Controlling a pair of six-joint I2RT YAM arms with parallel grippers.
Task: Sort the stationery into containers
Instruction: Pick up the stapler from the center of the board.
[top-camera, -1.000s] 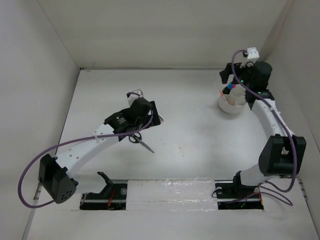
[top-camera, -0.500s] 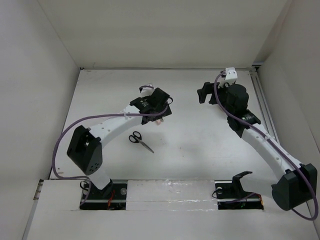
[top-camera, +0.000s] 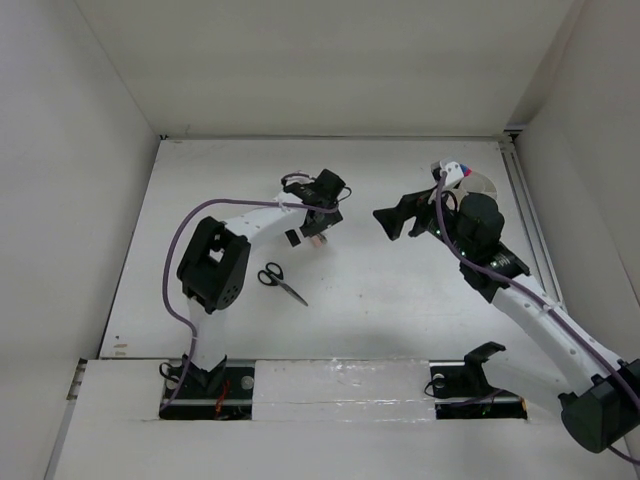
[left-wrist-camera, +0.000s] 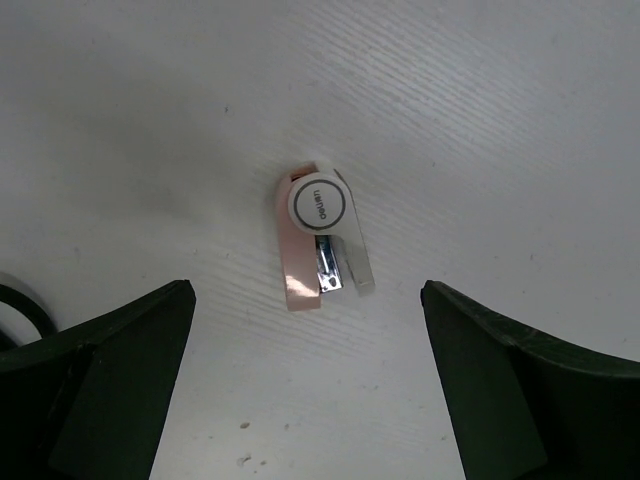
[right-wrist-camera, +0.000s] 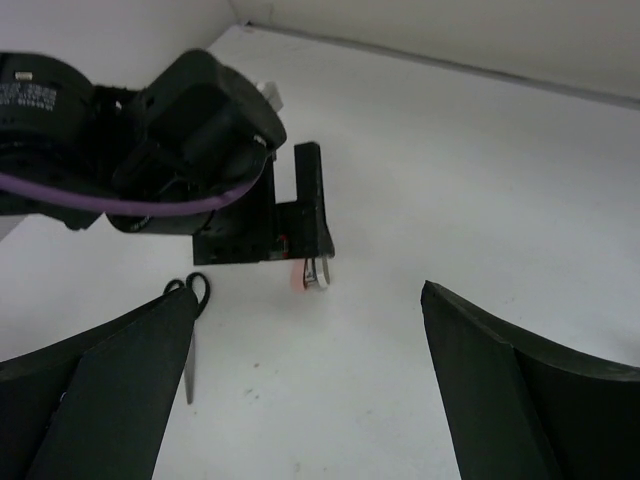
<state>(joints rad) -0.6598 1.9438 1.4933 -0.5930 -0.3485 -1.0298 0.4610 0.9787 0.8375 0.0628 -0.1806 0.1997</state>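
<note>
A pinkish eraser-like piece (left-wrist-camera: 304, 265) with a round white cap and a metal part lies flat on the table. My left gripper (left-wrist-camera: 305, 300) hangs open right over it, one finger on each side, not touching. In the top view the left gripper (top-camera: 311, 227) is above the piece (top-camera: 316, 241). Black-handled scissors (top-camera: 280, 282) lie closed on the table near it. My right gripper (top-camera: 392, 220) is open and empty, pointing left at the piece (right-wrist-camera: 305, 276). A white container (top-camera: 487, 185) with pink and blue marker caps (top-camera: 456, 170) is mostly hidden behind the right arm.
The left arm's gripper body (right-wrist-camera: 215, 150) fills the upper left of the right wrist view. The scissors (right-wrist-camera: 189, 330) lie below it. White walls enclose the table on three sides. The other pens and the second container are out of view.
The left arm has reached past the scissors to hover over the pinkish piece. The right arm has swung away from the container toward the table's middle.
</note>
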